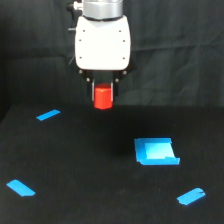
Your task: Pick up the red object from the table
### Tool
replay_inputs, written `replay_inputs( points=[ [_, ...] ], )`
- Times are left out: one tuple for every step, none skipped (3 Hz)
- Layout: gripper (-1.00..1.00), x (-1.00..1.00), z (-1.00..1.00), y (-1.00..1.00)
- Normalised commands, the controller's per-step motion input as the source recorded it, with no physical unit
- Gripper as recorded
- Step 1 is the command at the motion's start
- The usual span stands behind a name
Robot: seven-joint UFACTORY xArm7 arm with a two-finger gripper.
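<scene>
The red object (103, 98) is a small red-orange cylinder held between the fingers of my gripper (103, 95), lifted above the black table (75, 165). The gripper hangs from a white wrist housing (102, 42) at the top centre of the exterior view. The gripper is shut on the cylinder, whose lower half shows below the fingertips. The cylinder appears clear of the table surface, against the dark curtain at the table's far edge.
A flat light-blue patch edged with blue tape lies on the table toward the exterior view's right. Short blue tape strips lie at the far left (48, 115), near left (20, 188) and near right (191, 196). A black curtain (175, 50) hangs behind.
</scene>
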Motion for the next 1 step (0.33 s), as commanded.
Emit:
replay_inputs(
  points=[
    [-0.98,-0.01,0.04,-0.01]
  ],
)
